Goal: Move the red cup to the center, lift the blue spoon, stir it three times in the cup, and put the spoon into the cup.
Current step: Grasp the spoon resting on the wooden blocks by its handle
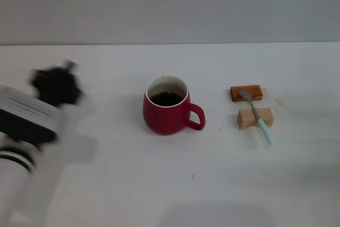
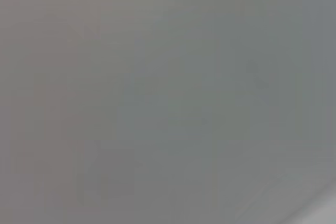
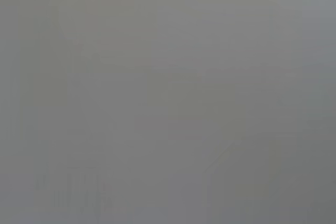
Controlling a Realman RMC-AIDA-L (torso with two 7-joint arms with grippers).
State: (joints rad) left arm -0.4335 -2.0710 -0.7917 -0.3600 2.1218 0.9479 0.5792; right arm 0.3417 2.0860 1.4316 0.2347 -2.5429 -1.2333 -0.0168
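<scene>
The left arm is seen at the near left of the head view, blurred, with the left gripper (image 1: 54, 84) a dark smear at its far end, held over the white table (image 1: 117, 184). Whether its fingers are apart or together cannot be told from that blur. Nothing is seen to be held by it.

To the right of that gripper, well apart from it, the red cup (image 1: 166, 107) is found upright on the table, roughly mid-table. Dark liquid is seen inside its white interior, and its loop handle is turned to the right, away from the gripper.

Further right again, beyond the handle, the blue spoon (image 1: 256, 115) is laid across two small blocks. Its silver bowl is rested on the orange-brown block (image 1: 246, 93), the farther of the two, while its neck is borne by the light wooden block (image 1: 255, 118), nearer. The pale blue handle is carried past the wooden block toward the near side, its tip down close to the table.

The right gripper is not seen in any view. Only plain grey is shown by both wrist cameras.
</scene>
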